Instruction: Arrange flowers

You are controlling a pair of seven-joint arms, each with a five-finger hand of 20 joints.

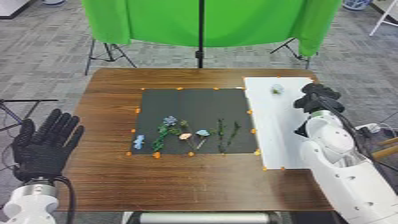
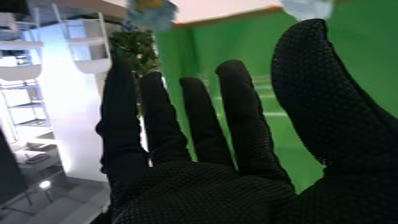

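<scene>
In the head view, my left hand (image 1: 43, 145) is held in the air palm up, fingers spread, off the table's left side. My right hand (image 1: 318, 97) is over the white sheet's far right part, right of a small pale vase (image 1: 277, 89). On the dark mat lie a blue flower (image 1: 170, 120), a leafy green stem (image 1: 161, 138), a pink flower (image 1: 185, 136), a light-blue flower (image 1: 203, 133), thin green sprigs (image 1: 222, 135) and a small blue piece (image 1: 139, 142). In the right wrist view, my right hand (image 2: 204, 192) has straight fingers, holding nothing; a whitish object (image 2: 307, 7) is beyond the thumb.
Orange tape marks edge the dark mat (image 1: 200, 102) and the white sheet (image 1: 277, 157) on the brown table (image 1: 222, 187). A green cloth (image 1: 160, 25) hangs on stands behind the table. A potted plant (image 2: 135, 47) stands in the room behind.
</scene>
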